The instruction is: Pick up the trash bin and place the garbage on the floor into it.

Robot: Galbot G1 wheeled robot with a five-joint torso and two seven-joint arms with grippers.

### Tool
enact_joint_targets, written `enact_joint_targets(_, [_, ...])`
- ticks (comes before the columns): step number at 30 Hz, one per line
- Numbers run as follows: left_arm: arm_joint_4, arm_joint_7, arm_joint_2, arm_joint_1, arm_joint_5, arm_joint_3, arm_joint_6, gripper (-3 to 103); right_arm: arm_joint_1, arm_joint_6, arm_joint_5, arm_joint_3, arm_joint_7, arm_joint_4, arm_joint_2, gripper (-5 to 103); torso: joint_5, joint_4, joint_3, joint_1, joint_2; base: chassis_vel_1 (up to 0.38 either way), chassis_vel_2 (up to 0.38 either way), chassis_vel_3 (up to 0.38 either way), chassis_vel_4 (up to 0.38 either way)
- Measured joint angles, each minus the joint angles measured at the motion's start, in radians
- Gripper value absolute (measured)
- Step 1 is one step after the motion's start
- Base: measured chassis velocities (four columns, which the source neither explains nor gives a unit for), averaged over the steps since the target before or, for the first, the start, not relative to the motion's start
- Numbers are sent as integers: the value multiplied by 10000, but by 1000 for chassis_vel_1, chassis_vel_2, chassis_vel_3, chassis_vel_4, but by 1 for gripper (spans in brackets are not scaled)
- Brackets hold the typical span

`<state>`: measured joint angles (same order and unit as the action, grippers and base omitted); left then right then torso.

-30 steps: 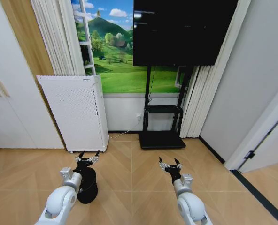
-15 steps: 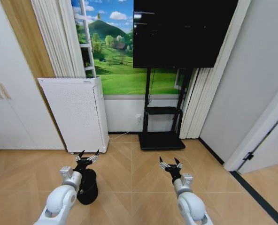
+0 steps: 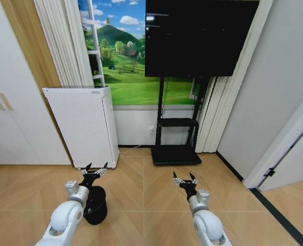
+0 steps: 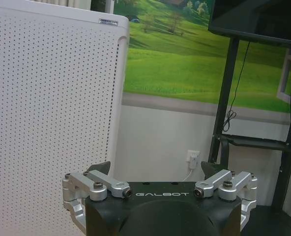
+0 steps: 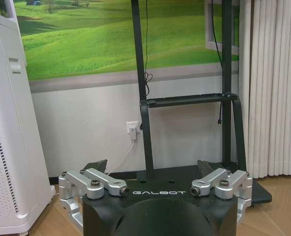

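I see the trash bin (image 3: 95, 205) standing upright on the wood floor (image 3: 141, 205), low in my head view on the left, in front of the white perforated appliance (image 3: 82, 125) and well short of it; my left arm partly covers the bin's near side; the left gripper (image 3: 94, 169) points forward, level, well above the bin with its fingers spread wide and holding nothing; the right gripper (image 3: 184, 179) is out over bare floor, well apart from the bin, also spread wide and empty; beyond both, a black TV (image 3: 197, 36) on a black stand (image 3: 176, 138) sits against the wall with the green landscape mural (image 3: 126, 77).
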<state>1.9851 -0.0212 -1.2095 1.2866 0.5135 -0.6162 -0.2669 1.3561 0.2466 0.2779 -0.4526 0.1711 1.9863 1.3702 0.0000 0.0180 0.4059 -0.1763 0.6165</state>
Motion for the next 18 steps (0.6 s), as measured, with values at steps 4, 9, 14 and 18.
enact_joint_targets(4, [21, -1, 0, 31, -3, -6, -6, 100, -1, 0, 11, 2, 0, 14, -11, 100, 0, 0, 90, -70, 161, 0, 0, 0, 0])
enact_joint_targets(9, [53, -7, 1, 26, -6, -9, -26, 100, -18, 3, 41, -9, -2, 53, -20, 100, 0, 0, 249, -172, 420, 0, 0, 0, 0])
enact_joint_targets(14, [52, -12, -5, 12, -11, -4, -28, 100, -11, 6, 64, -32, -3, 69, -20, 100, 0, 0, 355, -238, 593, 0, 0, 0, 0])
enact_joint_targets(18, [33, -18, -16, 1, -12, -1, -30, 100, -8, 11, 68, -39, -5, 69, -20, 100, 0, 0, 458, -311, 766, 0, 0, 0, 0])
